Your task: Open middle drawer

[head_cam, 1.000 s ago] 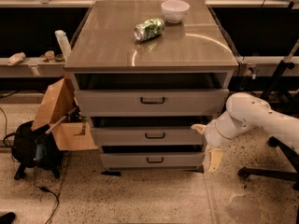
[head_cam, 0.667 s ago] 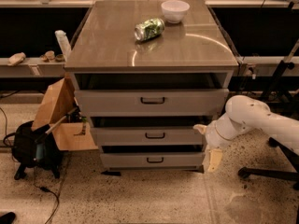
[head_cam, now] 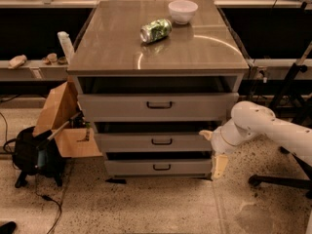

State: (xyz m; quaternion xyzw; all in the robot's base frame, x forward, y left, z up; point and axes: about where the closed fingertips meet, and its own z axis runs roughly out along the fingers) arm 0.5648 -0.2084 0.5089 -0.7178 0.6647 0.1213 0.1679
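Obs: the middle drawer [head_cam: 131,143] is the second of three stacked grey fronts in the cabinet [head_cam: 229,65], under the taller top drawer [head_cam: 117,106] and above the bottom drawer [head_cam: 131,168].
- Front: flat, light grey, wide and shallow.
- Handle: small black bar [head_cam: 161,141], at the centre of the front.
- A dark gap runs along its upper edge. Whether the front stands out of the carcass at all cannot be told from this angle.

Gripper [head_cam: 210,155]: at the right end of the middle drawer, low beside the cabinet's right front corner, well off to the right of the handle.
- The two cream fingers are spread apart with nothing between them.
- One fingertip [head_cam: 204,134] lies against the drawer's right end (touching or just short, unclear).
- The other finger points down past the bottom drawer.
- The white arm [head_cam: 273,128] comes in from the right.

Surroundings:
- On the cabinet top: a green can [head_cam: 156,30] lying on its side, a white bowl [head_cam: 183,11] just behind it.
- Left of the drawers: an open cardboard box [head_cam: 61,116], its lower flap just beside the middle drawer's left end.
- A black bag [head_cam: 29,155] on the speckled floor next to the box.
- A chair base [head_cam: 278,179] on the floor at right, under the arm.
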